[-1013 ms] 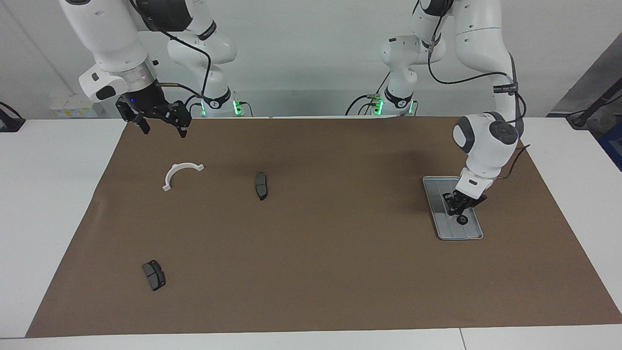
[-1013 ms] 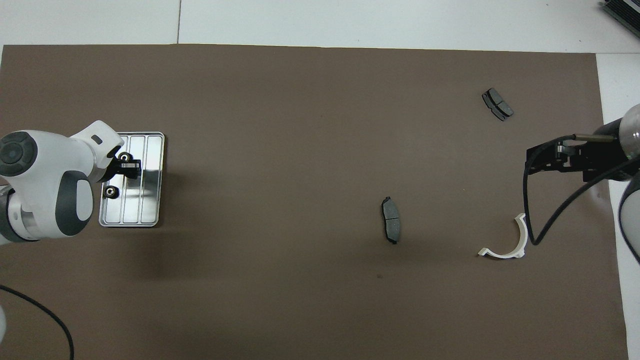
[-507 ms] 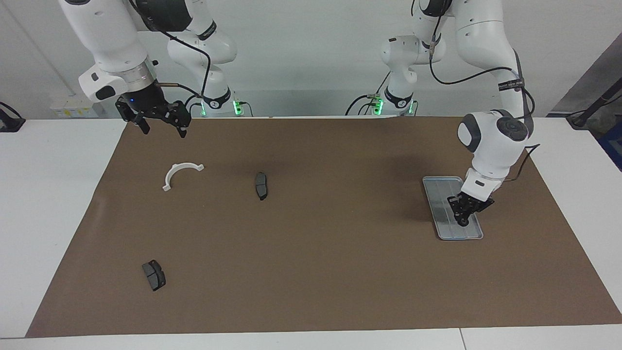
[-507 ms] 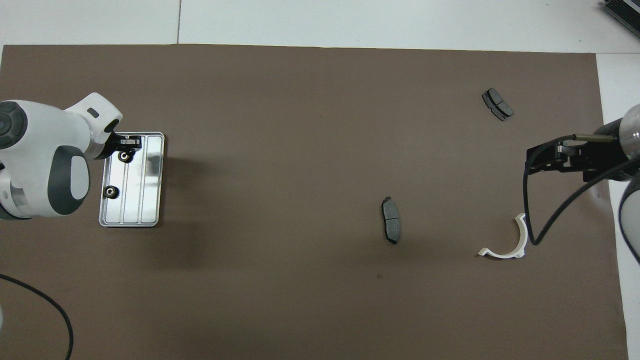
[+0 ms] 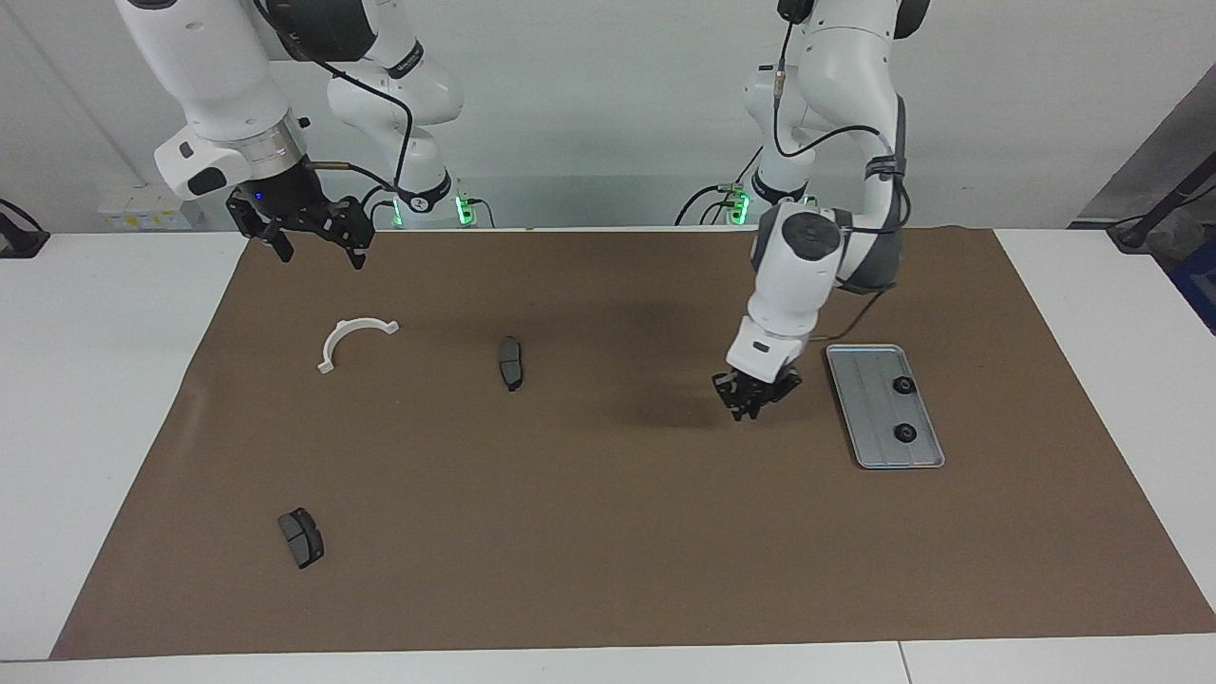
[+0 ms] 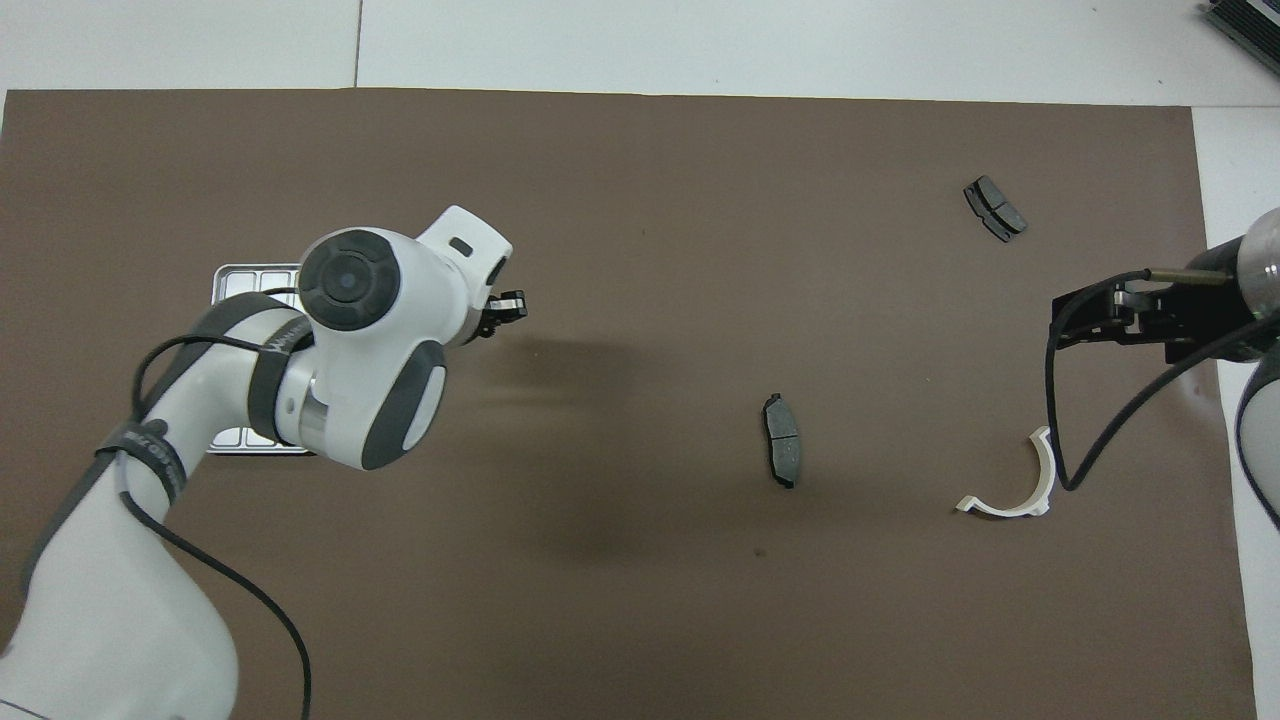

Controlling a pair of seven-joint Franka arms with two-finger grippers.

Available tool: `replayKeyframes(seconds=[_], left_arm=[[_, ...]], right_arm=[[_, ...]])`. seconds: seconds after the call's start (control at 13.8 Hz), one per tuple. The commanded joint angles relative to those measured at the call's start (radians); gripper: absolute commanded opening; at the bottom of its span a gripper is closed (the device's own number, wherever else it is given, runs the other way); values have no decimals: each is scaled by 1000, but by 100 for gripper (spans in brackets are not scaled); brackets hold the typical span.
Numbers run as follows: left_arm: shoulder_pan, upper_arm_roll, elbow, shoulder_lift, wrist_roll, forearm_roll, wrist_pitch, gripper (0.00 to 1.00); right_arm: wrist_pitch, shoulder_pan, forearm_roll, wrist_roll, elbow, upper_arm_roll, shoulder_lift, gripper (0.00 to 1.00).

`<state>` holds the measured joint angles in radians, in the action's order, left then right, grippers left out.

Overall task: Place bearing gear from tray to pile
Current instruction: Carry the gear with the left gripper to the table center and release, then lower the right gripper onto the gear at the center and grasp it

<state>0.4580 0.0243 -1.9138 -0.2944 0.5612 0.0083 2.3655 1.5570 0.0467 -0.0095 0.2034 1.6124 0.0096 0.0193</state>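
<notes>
The silver tray (image 5: 860, 418) lies on the brown mat toward the left arm's end. Two small dark bearing gears (image 5: 902, 385) (image 5: 905, 433) sit on it. In the overhead view the left arm hides the gears and most of the tray (image 6: 240, 278). My left gripper (image 5: 755, 399) (image 6: 505, 310) hangs over bare mat beside the tray, toward the pile. I cannot make out anything in it. The pile is a white half-ring bracket (image 5: 353, 338) (image 6: 1020, 495) and two dark brake pads (image 5: 510, 362) (image 5: 301, 538). My right gripper (image 5: 321, 255) waits open and empty over the mat's edge by the bracket.
The brown mat (image 5: 608, 532) covers most of the white table. The brake pads also show in the overhead view, one mid-mat (image 6: 781, 440) and one farther from the robots (image 6: 994, 208). A black cable hangs from the right arm beside the bracket.
My left gripper has lifted off the tray and swung over the mat toward the pile. Both gears still lie on the tray. The right arm has not moved.
</notes>
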Motion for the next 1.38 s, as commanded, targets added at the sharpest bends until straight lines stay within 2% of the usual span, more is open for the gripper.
replayKeyframes(seconds=[0.0, 0.14, 0.22, 0.36, 0.43, 0.58, 0.8, 0.94, 1.3], left_arm=[[103, -23, -27, 8, 86, -8, 1, 16], [171, -23, -48, 8, 144, -8, 18, 30], [194, -23, -63, 9, 178, -8, 55, 45], [205, -23, -70, 9, 213, -8, 81, 87], [206, -23, -64, 8, 215, -8, 74, 100], [173, -35, -41, 8, 209, -8, 57, 100], [-3, -40, -5, 6, 163, 2, 58, 100], [-134, -38, 9, 8, 44, 2, 55, 100], [-366, -38, -13, 17, -287, 1, 34, 99]], right_arm=[[25, -8, 11, -25, 32, 4, 25, 100], [25, -13, 10, -28, 30, 4, 25, 100], [25, -14, 10, -28, 30, 4, 25, 100], [28, -10, 11, -32, 32, 6, 25, 100], [63, -5, 19, -35, 32, 7, 24, 100], [86, 10, 23, -32, 34, 9, 19, 100], [132, 61, 17, -21, 40, 9, -2, 100], [182, 120, 3, 26, 38, 9, -47, 100], [322, 284, -19, 278, 23, 9, -172, 100]])
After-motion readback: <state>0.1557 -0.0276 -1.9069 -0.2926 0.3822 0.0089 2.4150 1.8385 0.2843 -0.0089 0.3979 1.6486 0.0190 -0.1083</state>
